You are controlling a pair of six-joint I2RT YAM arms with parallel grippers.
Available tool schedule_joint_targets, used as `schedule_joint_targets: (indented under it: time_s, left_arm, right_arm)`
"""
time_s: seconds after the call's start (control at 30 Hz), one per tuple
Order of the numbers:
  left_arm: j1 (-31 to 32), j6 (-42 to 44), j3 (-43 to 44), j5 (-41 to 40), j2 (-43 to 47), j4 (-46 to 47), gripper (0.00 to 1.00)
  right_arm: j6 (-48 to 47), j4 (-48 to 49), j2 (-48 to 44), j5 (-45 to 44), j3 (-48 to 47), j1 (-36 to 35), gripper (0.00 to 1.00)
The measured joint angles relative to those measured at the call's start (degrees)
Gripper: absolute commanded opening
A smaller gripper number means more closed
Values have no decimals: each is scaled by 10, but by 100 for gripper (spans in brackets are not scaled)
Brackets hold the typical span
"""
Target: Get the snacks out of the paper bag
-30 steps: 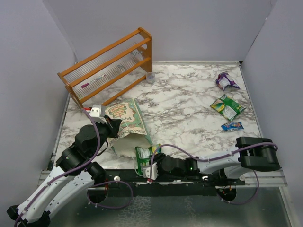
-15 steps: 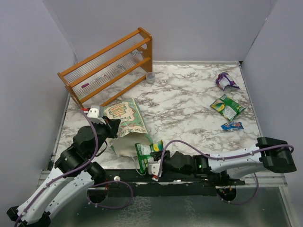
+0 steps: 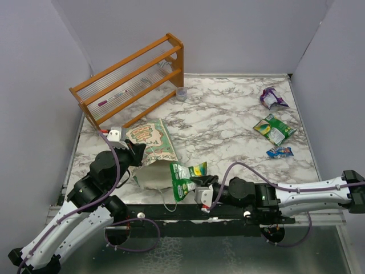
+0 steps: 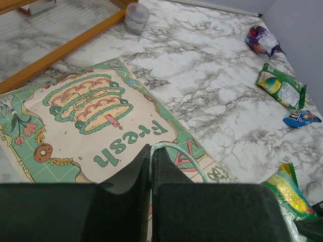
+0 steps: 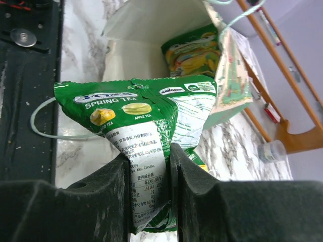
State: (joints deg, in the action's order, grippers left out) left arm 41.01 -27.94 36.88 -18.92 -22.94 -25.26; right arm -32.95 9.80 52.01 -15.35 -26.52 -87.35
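Now, R gripper (image 5: pixel 149 166) pinches a green tea packet (image 5: pixel 131 121) just outside the paper bag (image 4: pixel 86 116) mouth, near the table (image 3: pixel 228 131) front edge. L gripper (image 4: pixel 151 156) is pressed together on the bag's cord handle (image 4: pixel 174 147). 1 yellow-green packet (image 5: pixel 194 53) sits inside the bag. Purple packet (image 3: pixel 272 98), 2nd green packet (image 3: pixel 274 129), blue packet (image 3: pixel 279 152) lie far right.

Greens on a grey-veined white marble table (image 3: pixel 228 131).
The paper bag (image 4: pixel 96 126) has a green border and cream cake-print front; the packet (image 5: pixel 126 116) is green, the rack (image 3: pixel 178 57) orange.
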Motion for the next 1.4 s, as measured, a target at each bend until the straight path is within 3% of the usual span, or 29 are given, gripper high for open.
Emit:
schedule_joint_targets:
  time_s: [0.17,0.33,0.53,0.7,0.93,1.07,1.4]
  left_arm:
    - [0,0,0,0,-1,0,0]
    - [0,0,0,0,-1,0,0]
    - [0,0,0,0,1,0,0]
    - [0,0,0,0,8,0,0]
    - [0,0,0,5,11,2,0]
    - [0,0,0,10,7,2,0]
    - [0,0,0,24,3,2,0]
  right_arm:
    - [-8,-15,-17,-36,-12,8,20]
    - [-11,-12,-13,-68,-16,61,21]
    - [7,12,21,-80,-16,177,22]
    - [41,54,71,-70,-26,317,23]
    - [80,119,239,-35,-99,530,24]
    - [93,141,342,-19,-155,611,25]
    - [113,146,563,8,-329,728,26]
